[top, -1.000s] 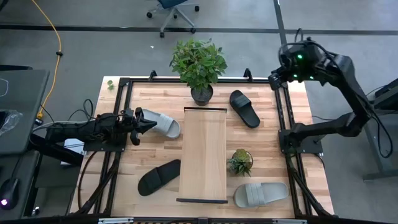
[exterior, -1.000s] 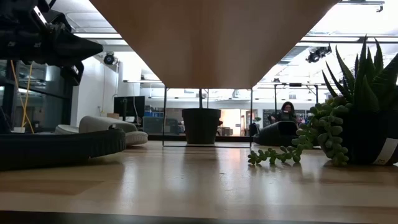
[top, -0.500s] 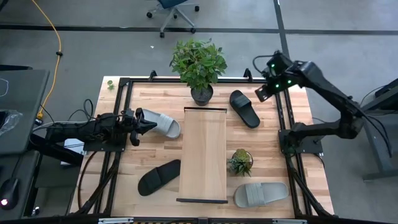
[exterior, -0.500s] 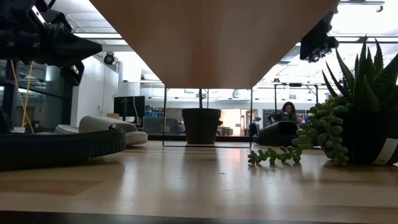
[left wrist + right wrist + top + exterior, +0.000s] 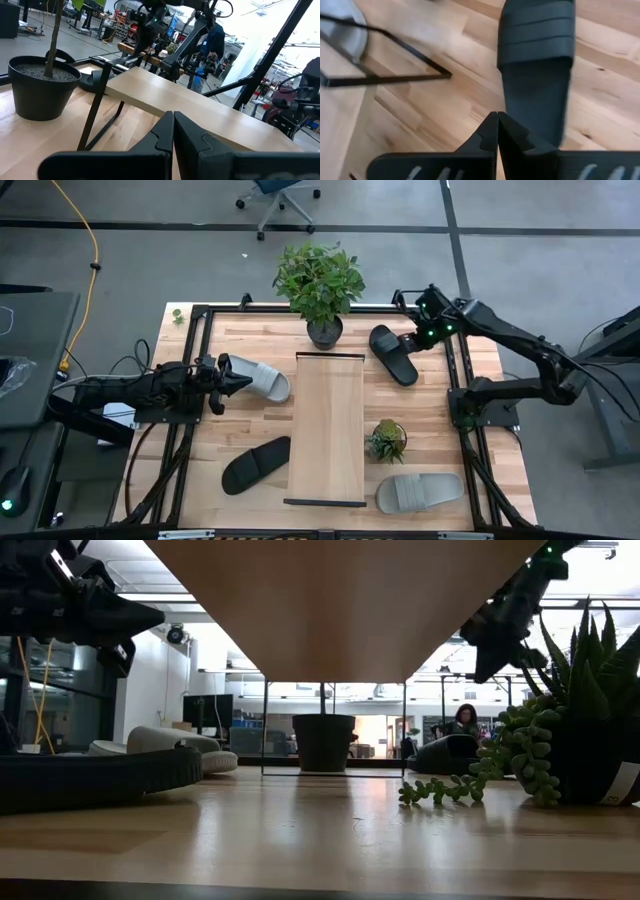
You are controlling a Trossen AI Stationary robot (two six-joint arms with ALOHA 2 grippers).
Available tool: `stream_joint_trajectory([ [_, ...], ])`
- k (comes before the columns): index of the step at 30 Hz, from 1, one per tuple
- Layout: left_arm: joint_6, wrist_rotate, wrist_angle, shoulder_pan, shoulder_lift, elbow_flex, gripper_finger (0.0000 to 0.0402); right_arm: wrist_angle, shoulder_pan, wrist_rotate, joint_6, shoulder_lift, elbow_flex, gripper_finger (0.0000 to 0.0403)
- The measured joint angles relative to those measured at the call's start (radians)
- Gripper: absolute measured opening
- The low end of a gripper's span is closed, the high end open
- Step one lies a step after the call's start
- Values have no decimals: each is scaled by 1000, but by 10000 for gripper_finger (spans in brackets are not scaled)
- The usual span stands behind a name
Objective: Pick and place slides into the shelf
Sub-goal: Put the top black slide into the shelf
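Four slides lie sole-down on the table around the shelf (image 5: 328, 425), a pale board on black rails. A grey slide (image 5: 262, 378) is at its left, a black slide (image 5: 392, 353) at far right, another black slide (image 5: 256, 464) at near left, another grey slide (image 5: 420, 492) at near right. My left gripper (image 5: 238, 377) hangs shut above the left grey slide's heel, clear of it in the low view (image 5: 130, 620). My right gripper (image 5: 408, 340) is shut and hovers over the far black slide (image 5: 535, 75), well above it in the low view (image 5: 490, 640).
A leafy potted plant (image 5: 318, 285) stands at the shelf's far end. A small succulent (image 5: 386, 440) sits by the shelf's right edge, between the two right-hand slides. Black frame rails (image 5: 196, 340) border the tabletop. A person (image 5: 462, 720) is in the room beyond.
My right arm has swung in from beyond the table's far right corner, moving left and down toward the far black slide, with its gripper now close over that slide's right side. My left arm and all the slides have stayed where they were.
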Motion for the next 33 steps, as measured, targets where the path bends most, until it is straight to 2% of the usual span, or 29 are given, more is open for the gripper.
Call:
stream_joint_trajectory([
  [5, 0, 0, 0, 0, 0, 0, 1, 222, 0, -102, 130, -57, -144, 20],
  [10, 0, 0, 0, 0, 0, 0, 1, 370, 0, -128, 298, -152, -307, 85],
  [15, 14, 0, 0, 0, 0, 0, 1, 543, 30, -9, 510, -275, -443, 141],
  [20, 20, 0, -1, 0, 0, 0, 1, 674, 73, 156, 694, -348, -522, 163],
  [26, 23, 0, -1, 0, 0, 0, 1, 731, 127, 237, 826, -326, -570, 165],
  [33, 46, 0, -1, 0, 0, 0, 1, 819, 153, 323, 885, -249, -573, 165],
])
